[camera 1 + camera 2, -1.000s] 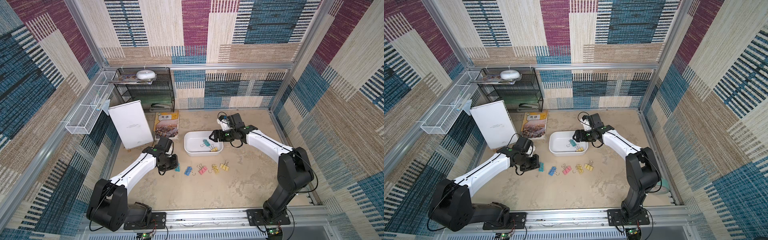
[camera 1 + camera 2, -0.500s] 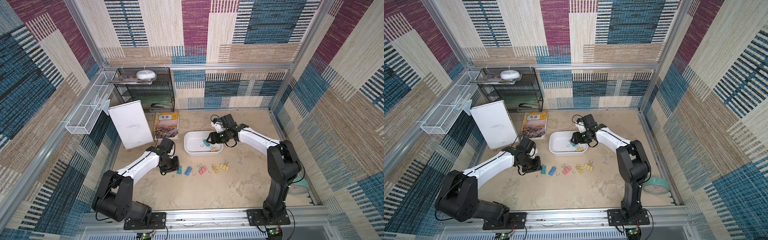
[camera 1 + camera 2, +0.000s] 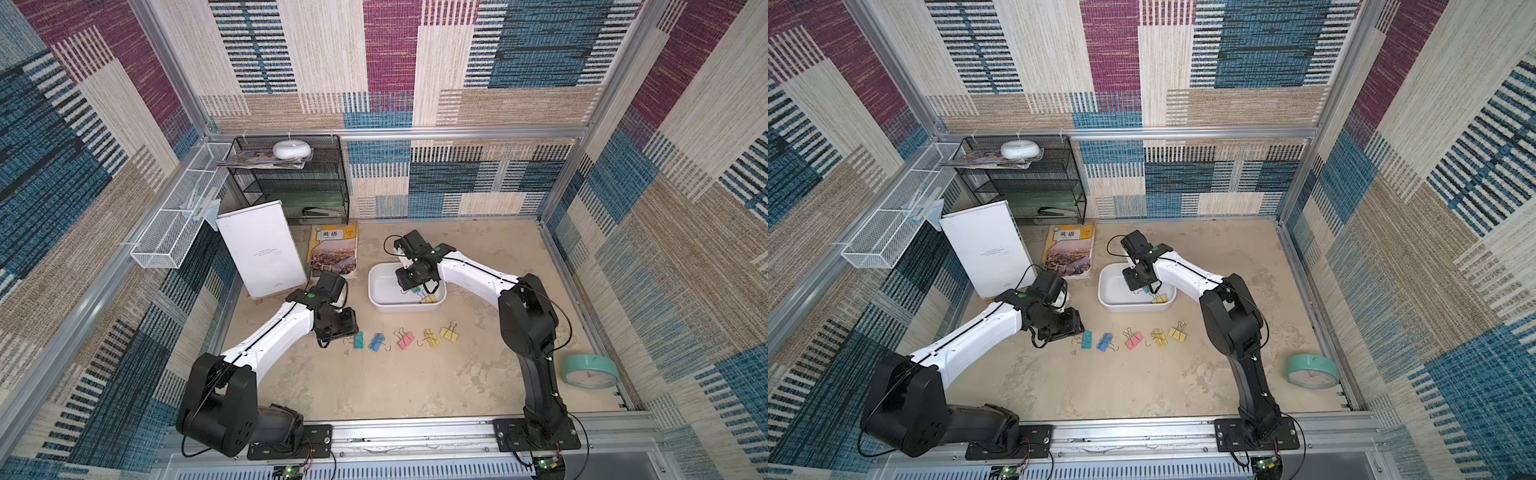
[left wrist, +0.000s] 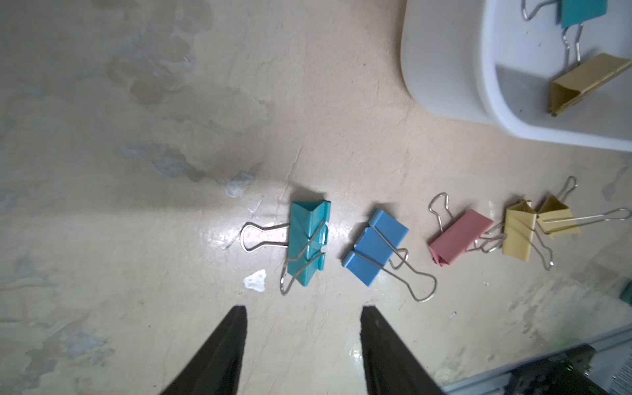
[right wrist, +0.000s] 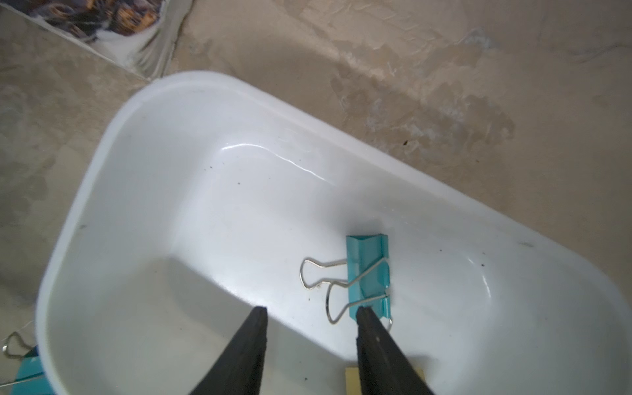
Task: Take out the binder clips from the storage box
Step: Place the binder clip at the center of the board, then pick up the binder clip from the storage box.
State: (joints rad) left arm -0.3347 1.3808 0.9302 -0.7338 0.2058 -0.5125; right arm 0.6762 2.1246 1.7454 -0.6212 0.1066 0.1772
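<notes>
The white storage box (image 3: 384, 307) sits mid-table and holds a teal binder clip (image 5: 367, 273) and a yellow one (image 3: 428, 298). My right gripper (image 5: 312, 311) hangs inside the box, open, with nothing between its jaws. One fingertip (image 5: 364, 314) overlaps the teal clip's near end. In front of the box lies a row of clips: teal (image 4: 307, 242), blue (image 4: 374, 246), pink (image 4: 460, 236) and two yellow (image 4: 518, 231). My left gripper (image 4: 304, 309) hovers open and empty just short of the teal clip at the row's left end (image 3: 359, 339).
A textbook (image 3: 334, 253) lies left of the box, beside a leaning white board (image 3: 262, 249). A black mesh rack (image 3: 299, 183) stands at the back left, a white wire basket (image 3: 174, 232) on the left wall. A teal clock (image 3: 589, 371) lies front right.
My left gripper has opened and left the teal clip on the table at the row's left end. The right gripper has come down into the box and its jaws have narrowed.
</notes>
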